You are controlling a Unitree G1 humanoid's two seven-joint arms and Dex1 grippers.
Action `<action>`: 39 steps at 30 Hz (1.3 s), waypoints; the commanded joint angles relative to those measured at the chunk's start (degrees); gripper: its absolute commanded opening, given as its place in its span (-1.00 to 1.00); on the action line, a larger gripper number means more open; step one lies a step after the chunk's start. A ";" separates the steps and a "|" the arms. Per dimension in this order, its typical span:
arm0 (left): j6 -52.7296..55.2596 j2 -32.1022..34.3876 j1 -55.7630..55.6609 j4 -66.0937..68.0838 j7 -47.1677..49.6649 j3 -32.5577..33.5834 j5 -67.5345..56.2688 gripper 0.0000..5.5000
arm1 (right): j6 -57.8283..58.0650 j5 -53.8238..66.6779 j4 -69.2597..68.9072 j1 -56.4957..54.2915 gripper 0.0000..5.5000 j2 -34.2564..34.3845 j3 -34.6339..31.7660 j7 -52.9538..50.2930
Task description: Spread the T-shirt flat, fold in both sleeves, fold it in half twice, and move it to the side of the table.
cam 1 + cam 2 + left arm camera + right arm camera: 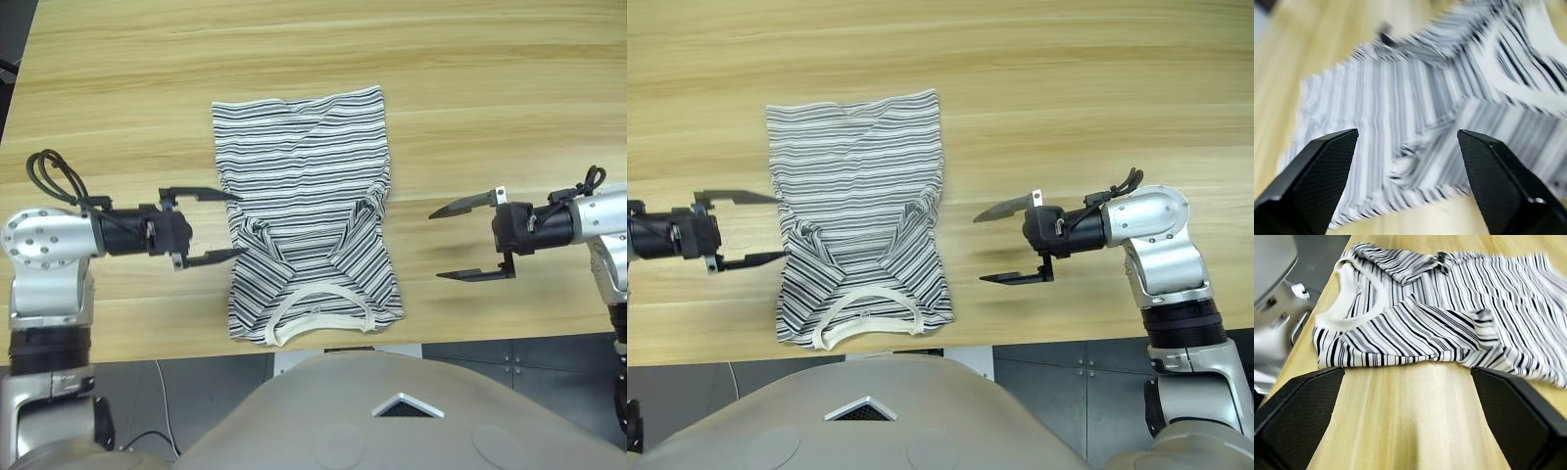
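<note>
Lying on the table [490, 98], the T-shirt [309, 206] is shown with sleeves folded in. The left gripper [238, 224] is held spread at its left edge, the right gripper [435, 245] spread, clear of it.

I see the T-shirt [304, 166] lying on the worktop [509, 88], collar end by the near edge (closest to me), hem farther back, and both sleeves folded in on top of its body. My left jaws sit at the T-shirt's left edge, tips reaching it. My right jaws are off its right side, apart.
</note>
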 commanded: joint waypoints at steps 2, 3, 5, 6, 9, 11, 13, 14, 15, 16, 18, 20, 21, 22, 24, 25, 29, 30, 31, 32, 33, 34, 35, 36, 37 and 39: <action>-10.66 6.61 8.61 -3.79 3.44 1.17 11.69 0.38 | -22.41 -11.40 3.04 1.32 0.74 1.54 5.23 -3.08; -14.15 8.04 9.83 -2.75 4.96 1.51 16.08 0.38 | -26.78 -13.65 4.61 0.98 0.74 1.79 6.34 -4.10; -18.86 10.44 11.68 -1.27 7.60 1.97 22.07 0.38 | -33.30 -16.80 7.00 0.07 0.74 2.45 8.17 -6.24; -21.07 11.49 12.00 -0.45 9.36 2.05 25.10 0.38 | -36.33 -18.41 8.16 -0.51 0.74 2.82 8.92 -7.63; -24.27 14.15 13.09 0.47 13.33 2.07 31.70 0.38 | -43.04 -22.70 11.91 -1.63 0.74 3.63 11.74 -11.19; -23.86 15.71 13.87 -0.84 14.37 1.82 32.00 0.38 | -45.85 -24.69 14.00 -2.53 0.74 3.70 13.21 -13.50; -23.29 16.55 14.02 -2.54 15.05 0.52 31.61 0.38 | -47.26 -25.84 15.60 -3.24 0.74 3.70 14.51 -15.44; -22.92 16.36 14.04 -3.73 15.29 -0.72 31.30 0.38 | -47.90 -26.38 16.21 -3.45 0.74 3.78 15.19 -16.38; -22.65 15.75 13.69 -4.92 15.79 -2.37 30.50 0.38 | -48.71 -26.89 16.81 -3.65 0.74 3.92 15.92 -17.43; -22.74 15.19 13.23 -5.75 16.49 -3.68 30.01 0.38 | -49.33 -27.34 17.29 -3.83 0.74 4.00 16.52 -18.33; -23.29 14.02 11.35 -5.90 18.71 -5.94 30.07 0.38 | -50.14 -27.94 17.92 -4.24 0.74 3.98 17.78 -19.97; -23.07 13.46 9.71 -5.62 20.31 -7.74 29.89 0.38 | -50.55 -28.44 18.23 -4.55 0.74 3.63 18.88 -21.18; -22.79 13.09 9.01 -5.74 20.94 -8.71 30.01 0.38 | -50.85 -28.68 18.57 -4.74 0.74 3.58 19.35 -21.79; -22.53 12.66 8.41 -5.88 21.49 -9.70 29.93 0.38 | -50.97 -28.77 18.79 -4.88 0.74 3.48 19.84 -22.32; -21.90 12.04 7.72 -6.27 22.52 -11.46 30.00 0.38 | -51.49 -29.15 19.23 -5.07 0.74 3.27 20.73 -23.42; -21.77 11.93 7.50 -6.27 23.07 -12.04 30.02 0.38 | -51.73 -29.44 19.37 -5.10 0.74 3.15 21.12 -23.98; -21.23 12.09 7.47 -7.25 24.69 -13.70 28.96 0.38 | -52.42 -30.48 20.07 -5.38 0.74 2.45 22.28 -25.74; -21.07 12.33 7.80 -7.76 24.83 -14.21 28.12 0.38 | -52.48 -30.76 20.12 -5.48 0.74 2.39 22.54 -26.15; -20.62 12.51 8.26 -8.34 24.89 -14.70 26.95 0.38 | -52.53 -30.88 20.25 -5.67 0.74 2.30 22.85 -26.52; -20.29 12.70 8.66 -8.84 24.89 -15.11 26.15 0.38 | -52.59 -31.03 20.37 -5.86 0.74 2.21 23.10 -26.83; -19.96 13.08 9.19 -9.34 24.78 -15.41 25.30 0.38 | -52.56 -31.15 20.37 -5.96 0.74 2.11 23.30 -27.13; -19.61 13.52 9.62 -9.72 24.63 -15.66 24.66 0.38 | -52.52 -31.26 20.36 -6.06 0.74 1.98 23.49 -27.41; -19.32 14.00 10.26 -10.07 24.62 -15.60 24.15 0.38 | -52.47 -31.37 20.35 -6.31 0.74 1.88 23.73 -27.62; -19.20 14.38 10.72 -10.22 24.69 -15.51 23.88 0.38 | -52.42 -31.47 20.30 -6.50 0.74 1.76 23.98 -27.85; -19.09 14.66 11.00 -10.22 24.75 -15.48 23.67 0.38 | -52.40 -31.70 20.30 -6.59 0.74 1.68 24.20 -28.18; -19.28 15.06 11.24 -9.70 25.08 -15.43 23.67 0.38 | -52.00 -32.01 20.28 -6.72 0.74 1.50 24.53 -28.61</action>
